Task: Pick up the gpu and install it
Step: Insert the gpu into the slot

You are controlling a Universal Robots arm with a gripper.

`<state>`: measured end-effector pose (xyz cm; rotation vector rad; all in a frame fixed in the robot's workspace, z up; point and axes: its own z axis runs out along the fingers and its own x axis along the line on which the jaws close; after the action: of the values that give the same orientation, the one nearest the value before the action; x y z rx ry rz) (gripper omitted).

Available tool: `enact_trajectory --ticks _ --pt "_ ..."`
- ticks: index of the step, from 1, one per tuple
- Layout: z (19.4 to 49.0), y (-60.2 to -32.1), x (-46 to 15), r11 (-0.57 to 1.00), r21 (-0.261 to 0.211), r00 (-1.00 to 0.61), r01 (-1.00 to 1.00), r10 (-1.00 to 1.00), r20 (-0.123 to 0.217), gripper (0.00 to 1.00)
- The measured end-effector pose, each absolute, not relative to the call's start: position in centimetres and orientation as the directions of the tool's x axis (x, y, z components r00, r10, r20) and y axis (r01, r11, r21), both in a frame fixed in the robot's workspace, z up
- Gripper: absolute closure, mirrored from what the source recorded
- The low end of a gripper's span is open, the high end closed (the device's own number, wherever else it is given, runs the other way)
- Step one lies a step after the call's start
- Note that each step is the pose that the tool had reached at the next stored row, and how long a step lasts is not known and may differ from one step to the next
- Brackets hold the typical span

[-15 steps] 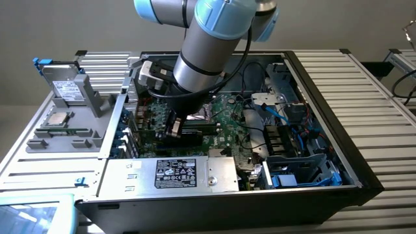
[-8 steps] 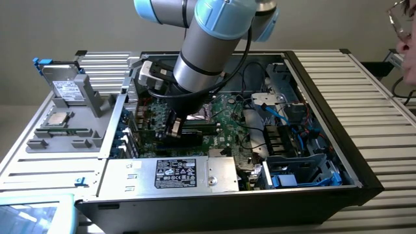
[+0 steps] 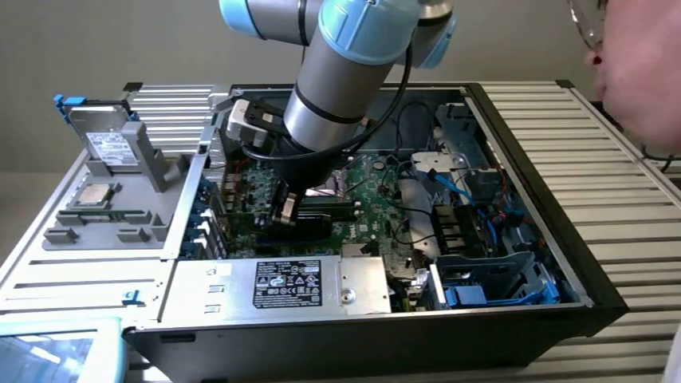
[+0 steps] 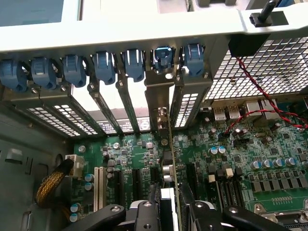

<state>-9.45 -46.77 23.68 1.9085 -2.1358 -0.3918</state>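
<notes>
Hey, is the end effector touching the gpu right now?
Touching. The wrist view shows the gpu edge-on between the fingers of the end effector, which press against both its faces with no gap.

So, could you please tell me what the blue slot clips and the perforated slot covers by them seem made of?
The blue slot clips look like moulded plastic: uniform colour, soft sheen, rounded edges. The slot covers look like thin bare sheet metal: grey, flat, punched with vent holes.
</notes>
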Motion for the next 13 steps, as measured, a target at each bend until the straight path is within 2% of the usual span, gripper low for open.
enact_trajectory --ticks 13 --pt "23.74 -46.76 -9.45 0.106 0.361 -0.111 -0.927 -0.994 0.006 0.72"
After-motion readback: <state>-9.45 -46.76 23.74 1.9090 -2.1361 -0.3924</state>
